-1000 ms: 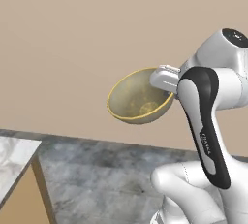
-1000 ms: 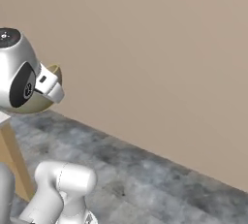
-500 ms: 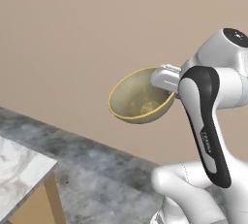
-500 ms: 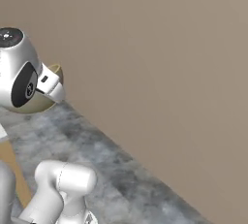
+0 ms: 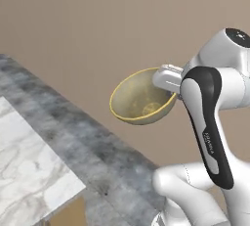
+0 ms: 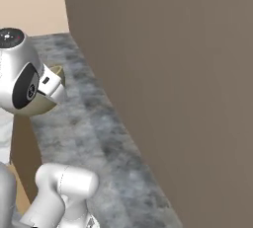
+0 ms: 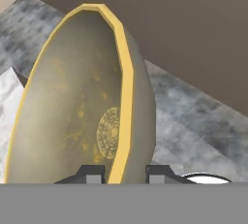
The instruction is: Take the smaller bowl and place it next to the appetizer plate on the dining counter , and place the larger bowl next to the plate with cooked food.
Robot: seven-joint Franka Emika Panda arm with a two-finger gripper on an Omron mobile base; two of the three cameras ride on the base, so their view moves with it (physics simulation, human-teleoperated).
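Note:
The larger bowl [image 5: 141,100], deep olive-tan with a yellow rim and a speckled inside, hangs in the air, tilted on its side. My gripper [image 5: 168,78] is shut on its rim, one finger inside and one outside. In the hand view the bowl [image 7: 82,106] stands edge-on above my gripper [image 7: 125,173], with the yellow rim running down between the fingertips [image 7: 157,173]. From the right base view a slice of the bowl [image 6: 42,106] shows behind the hand. The smaller bowl, the appetizer plate and the plate with cooked food are out of view.
A white-grey marble top [image 5: 29,171] with a wood-coloured side lies low on the left; I cannot tell whether it is the dining counter. Mottled grey floor [image 5: 83,137] runs along a tan wall [image 5: 97,19]. A dark brown wall [image 6: 188,74] stands close on the right.
The whole picture has swung in both base views, so the base has moved. The arm holds the same pose, and the larger bowl stays in the grip.

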